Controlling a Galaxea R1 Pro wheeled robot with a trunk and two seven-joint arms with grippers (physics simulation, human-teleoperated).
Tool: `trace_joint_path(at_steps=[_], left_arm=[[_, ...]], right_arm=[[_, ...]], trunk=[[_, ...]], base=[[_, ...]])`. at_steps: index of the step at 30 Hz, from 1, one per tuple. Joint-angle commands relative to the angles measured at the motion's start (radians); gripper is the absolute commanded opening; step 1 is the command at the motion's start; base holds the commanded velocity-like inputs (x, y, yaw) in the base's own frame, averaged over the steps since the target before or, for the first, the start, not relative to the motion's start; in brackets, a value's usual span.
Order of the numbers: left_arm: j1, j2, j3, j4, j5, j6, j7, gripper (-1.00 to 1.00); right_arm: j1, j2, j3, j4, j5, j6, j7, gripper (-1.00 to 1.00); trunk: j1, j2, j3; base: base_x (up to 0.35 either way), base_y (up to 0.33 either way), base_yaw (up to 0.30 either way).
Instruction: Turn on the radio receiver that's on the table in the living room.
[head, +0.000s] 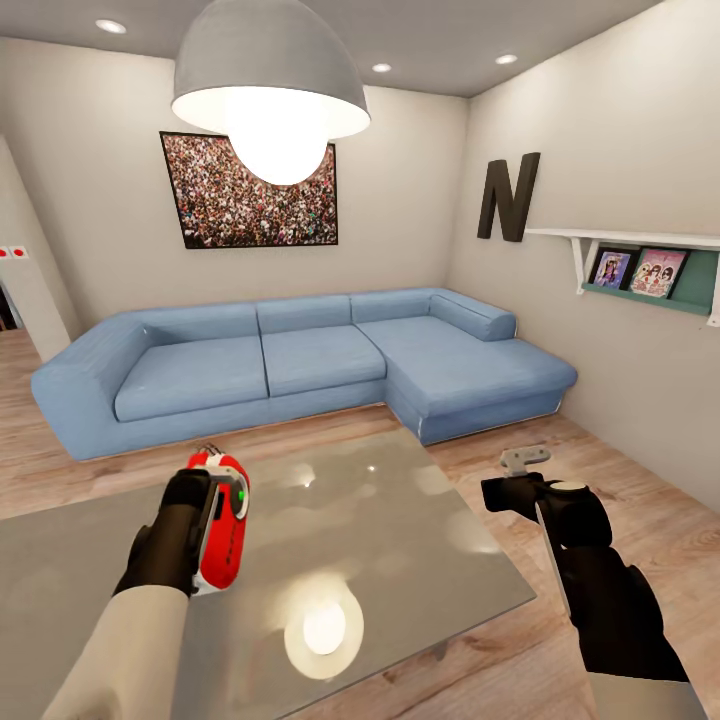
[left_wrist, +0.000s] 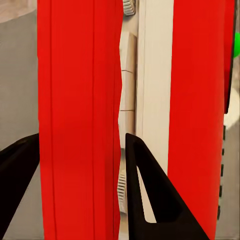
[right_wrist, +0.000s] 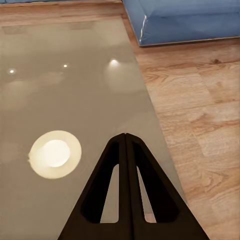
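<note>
Radio receiver (head: 222, 520) between left end effector (left_wrist: 82, 185) fingers

Bright, sharp renders, lit pendant lamp (head: 270, 95), glare on glossy table (head: 420, 540)

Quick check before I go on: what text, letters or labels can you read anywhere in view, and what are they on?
"N": a large black letter mounted on the right wall.
Two pictures on the shelf: any print is too small to read.
Radio, held in the left gripper: no readable marking; only a green light shows on it.
Crowd picture above the sofa: no text.
</note>
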Motion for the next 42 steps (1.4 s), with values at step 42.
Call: trace_joint_path(at_steps=[42], left_arm=[[-0.001,0.081,0.000,0.086,-0.016,0.013,-0.161,-1.00]], right_arm=[[0.000,0.015,0.002,0.000,0.000,0.001,0.000,-1.00]], trunk=[[0.000,0.000,0.000]], base=[[0.000,0.000,0.000]])
